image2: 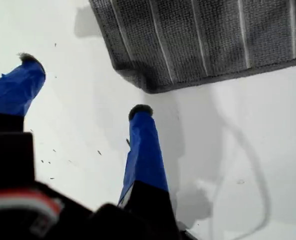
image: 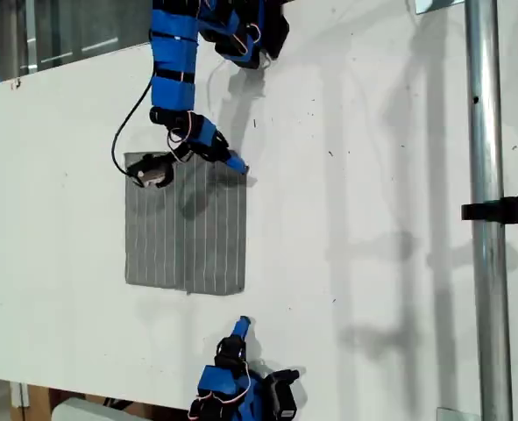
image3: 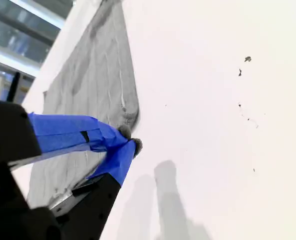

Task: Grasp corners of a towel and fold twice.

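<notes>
White table (image: 372, 175) carries the towel (image: 186, 232) lying flat, no fold begun. The first gripper (image2: 85, 85) gapes wide just short of a corner (image2: 148, 85); the second gripper (image3: 130, 139) is closed, apparently empty.

My first gripper (image2: 82, 90) agape, my second gripper (image3: 130, 140) pinched closed.

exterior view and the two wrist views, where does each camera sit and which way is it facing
Exterior view: overhead, looking down on the table and towel; one arm enters at its top edge, one at its bottom.
First wrist view: on my first gripper, looking along open fingers at a towel corner ahead, untouched.
Second wrist view: on my second gripper, looking along closed fingers at the towel's edge, windows beyond.
Shared: all three show the towel.
</notes>
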Robot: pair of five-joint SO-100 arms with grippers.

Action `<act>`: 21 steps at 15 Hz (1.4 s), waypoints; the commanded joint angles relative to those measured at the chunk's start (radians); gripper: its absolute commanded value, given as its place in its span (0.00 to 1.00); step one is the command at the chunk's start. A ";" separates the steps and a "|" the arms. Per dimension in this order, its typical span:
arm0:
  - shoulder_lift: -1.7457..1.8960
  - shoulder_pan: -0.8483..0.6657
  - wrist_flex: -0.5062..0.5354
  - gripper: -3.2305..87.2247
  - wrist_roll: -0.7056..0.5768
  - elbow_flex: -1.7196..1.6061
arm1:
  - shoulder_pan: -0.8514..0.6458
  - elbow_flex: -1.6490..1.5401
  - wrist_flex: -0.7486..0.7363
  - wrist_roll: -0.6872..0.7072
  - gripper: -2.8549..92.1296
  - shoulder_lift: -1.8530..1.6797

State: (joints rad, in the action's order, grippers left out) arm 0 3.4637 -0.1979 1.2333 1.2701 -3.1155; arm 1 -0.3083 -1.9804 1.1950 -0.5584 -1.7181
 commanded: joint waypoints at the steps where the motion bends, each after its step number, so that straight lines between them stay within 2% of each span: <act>1: 0.006 0.006 -0.009 0.00 0.015 -0.003 | -0.044 0.012 -0.078 0.031 0.40 0.080; 4: 0.006 0.005 -0.008 0.00 0.017 -0.003 | -0.097 0.018 -0.149 0.040 0.38 0.207; 6: 0.006 0.005 -0.006 0.00 0.026 -0.003 | -0.117 0.064 -0.130 0.040 0.34 0.287; 7: 0.006 0.005 -0.006 0.00 0.035 -0.003 | -0.121 0.084 -0.121 0.043 0.24 0.311; 8: 0.006 0.008 -0.012 0.00 0.037 -0.003 | -0.124 0.107 -0.106 0.041 0.07 0.336; 9: 0.006 0.009 -0.025 0.00 0.048 -0.003 | -0.126 0.123 -0.095 0.041 0.04 0.353; 11: 0.005 -0.002 -0.066 0.00 0.072 0.018 | -0.109 0.126 -0.098 0.043 0.03 0.350; 13: -0.034 -0.008 -0.028 0.00 0.103 0.150 | -0.097 0.124 -0.097 0.043 0.03 0.350; 15: -0.314 -0.005 -0.025 0.00 0.077 0.387 | -0.092 0.124 -0.098 0.043 0.03 0.350; 17: -0.801 -0.003 0.003 0.00 -0.061 0.753 | -0.092 0.124 -0.098 0.043 0.03 0.351; 18: -1.000 -0.025 0.051 0.00 -0.163 0.934 | -0.092 0.124 -0.101 0.046 0.03 0.351; 19: -1.175 -0.055 0.106 0.00 -0.272 1.091 | -0.092 0.124 -0.104 0.048 0.03 0.351; 21: -1.434 -0.109 0.149 0.03 -0.456 1.281 | -0.087 0.124 -0.106 0.048 0.03 0.353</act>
State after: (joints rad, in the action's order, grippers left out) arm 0 2.1951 -0.2638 1.3576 0.9250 -1.9942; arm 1 -0.4050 -1.8638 1.0907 -0.5262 -1.3683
